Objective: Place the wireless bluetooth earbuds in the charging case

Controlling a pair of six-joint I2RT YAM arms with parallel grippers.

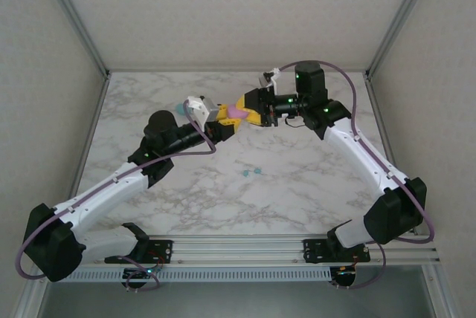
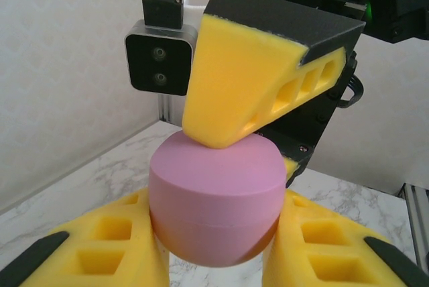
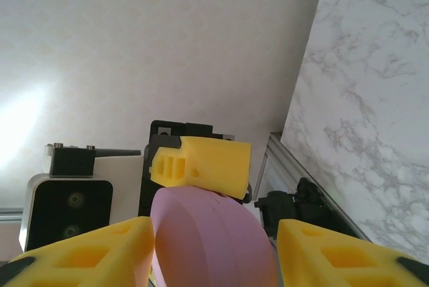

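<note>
the right end effector (image 3: 214,235) is clamping a rounded pink case (image 3: 209,243) between yellow fingers (image 3: 87,253); the left end effector (image 3: 201,186) is gripping it too, marble counter (image 3: 375,99) tilting right.

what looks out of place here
Two teal earbuds lie loose on the table, apart from the pink case, which the left hand and right hand grip together in mid-air; its seam looks closed.
</note>
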